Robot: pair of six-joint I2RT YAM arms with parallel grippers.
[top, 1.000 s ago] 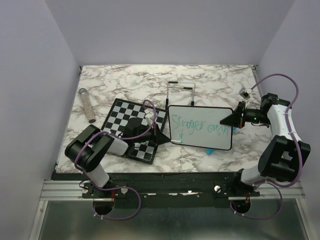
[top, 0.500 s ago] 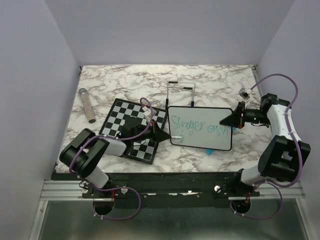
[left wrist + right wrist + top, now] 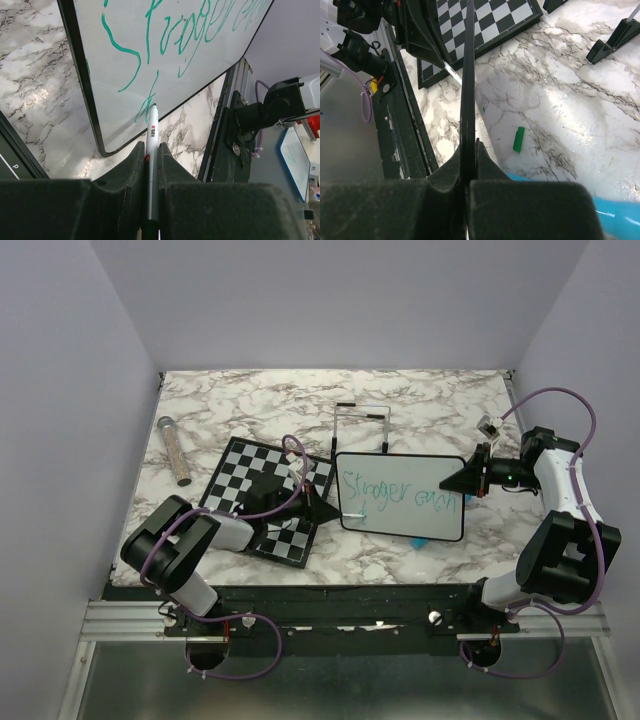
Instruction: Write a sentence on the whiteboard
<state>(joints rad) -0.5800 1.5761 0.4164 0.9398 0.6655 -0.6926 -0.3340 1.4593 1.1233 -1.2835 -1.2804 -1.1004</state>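
Marble desk, pale lilac walls. Toward the right edge, the whiteboard (image 3: 402, 496) is clenched at its right rim by the right tool (image 3: 462, 480); the wrist view shows it edge-on between the fingers. The left tool (image 3: 322, 508) grips a marker (image 3: 152, 130), its tip against the whiteboard near its near-left corner, below the first letter of the teal sentence (image 3: 395, 492). A chessboard (image 3: 262, 495) lies under the left arm, just left of the whiteboard. A wire stand (image 3: 362, 425) stands behind, a green cap (image 3: 519, 138) lies nearby, and a tube (image 3: 174, 450) rests by the left edge.
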